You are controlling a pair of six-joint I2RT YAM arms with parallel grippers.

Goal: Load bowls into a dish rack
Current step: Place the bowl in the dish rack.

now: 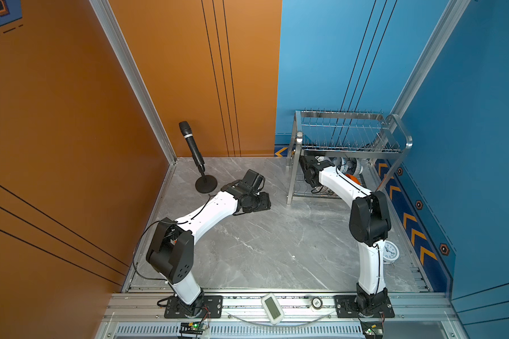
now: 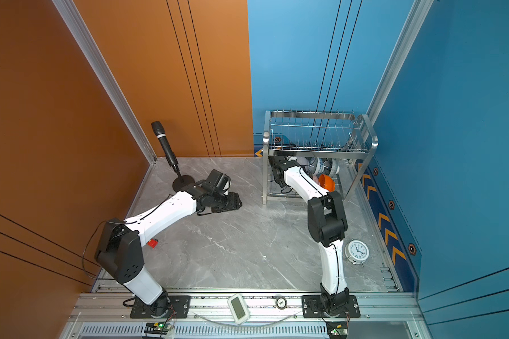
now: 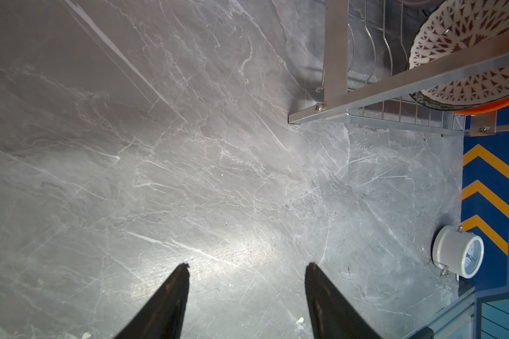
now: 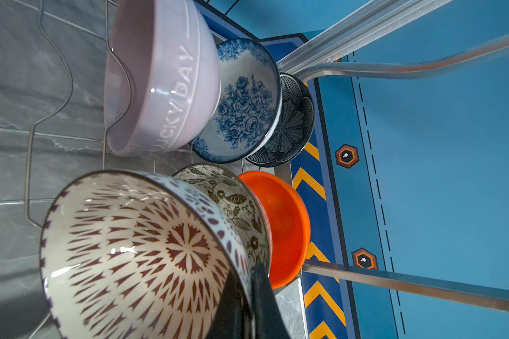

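Right gripper [image 4: 247,271] pinching rim of lattice bowl [image 4: 135,252] on lower tier of dish rack [image 1: 350,150], against leaf bowl [image 4: 232,199], then orange bowl [image 4: 285,226]. Lilac bowl [image 4: 159,82], floral bowl [image 4: 244,108] and dark blue bowl [image 4: 294,123] in neighbouring row. Left gripper [image 3: 247,265] spread, holding nothing, above grey worktop [image 3: 188,146].

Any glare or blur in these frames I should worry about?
Left wrist: bright glare patch on the table, dimmer elsewhere. Right wrist: rack bars soft, small highlights on the lilac bowl. Both top views: even light, sharp, walls splay outward.
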